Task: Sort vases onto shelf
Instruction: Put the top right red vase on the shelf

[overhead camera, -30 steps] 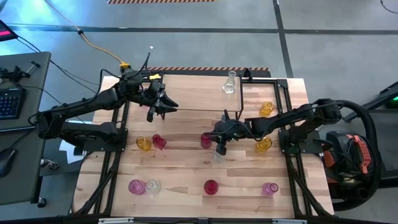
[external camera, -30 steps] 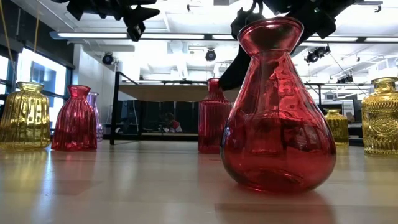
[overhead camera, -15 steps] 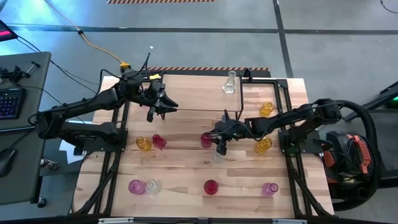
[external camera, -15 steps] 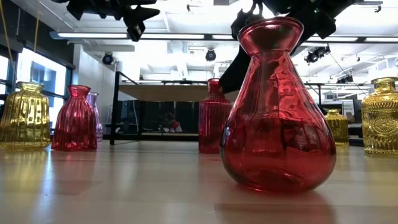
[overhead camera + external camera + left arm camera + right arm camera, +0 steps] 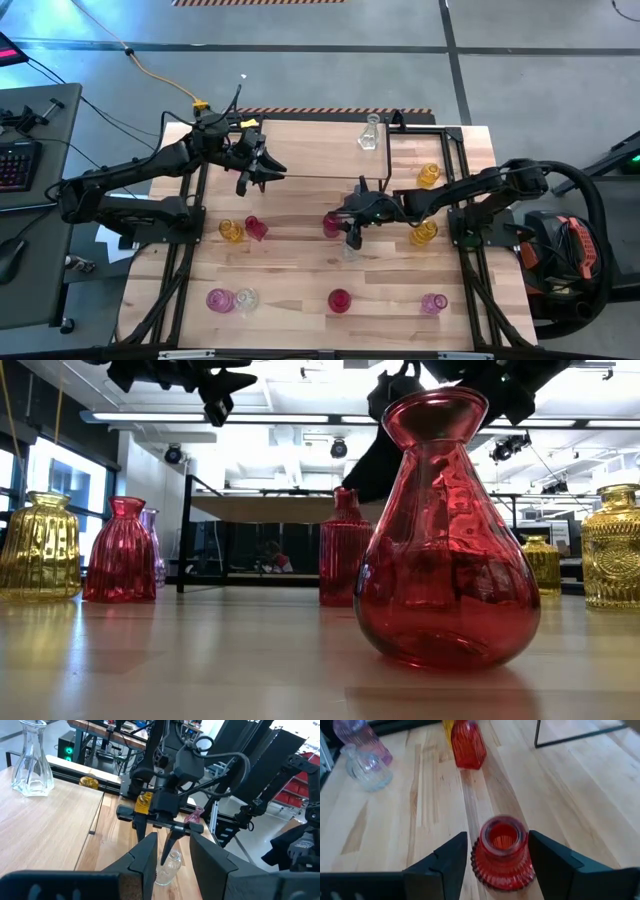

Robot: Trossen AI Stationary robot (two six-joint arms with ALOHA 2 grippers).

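The right gripper (image 5: 349, 232) hangs low over the middle of the table with its two fingers (image 5: 449, 865) spread to either side of a ribbed red vase (image 5: 503, 854). The vase stands upright on the wood between them, and I can see a sliver of gap on each side, so I'd say the jaws are parted around it and not pinching it. That straddle looks like the setup for a pick at the neck, though from here it could just as well be a release. Just beside the gripper sits a clear vase (image 5: 169, 866), and farther ahead of it another red vase (image 5: 468, 746), a pink one (image 5: 362, 742) and a small clear one (image 5: 368, 767).

The shelf (image 5: 330, 150) lies beyond the gripper, toward the table's far edge, with a tall clear vase (image 5: 371, 132) at its far corner; whether that one stands on the shelf top I can't tell.

The left gripper (image 5: 255, 172) waits in the air off by the shelf's near edge, fingers a little apart, holding nothing.

From table height a big red vase (image 5: 447, 530) blocks most of the working gripper, so the contact itself is hidden there
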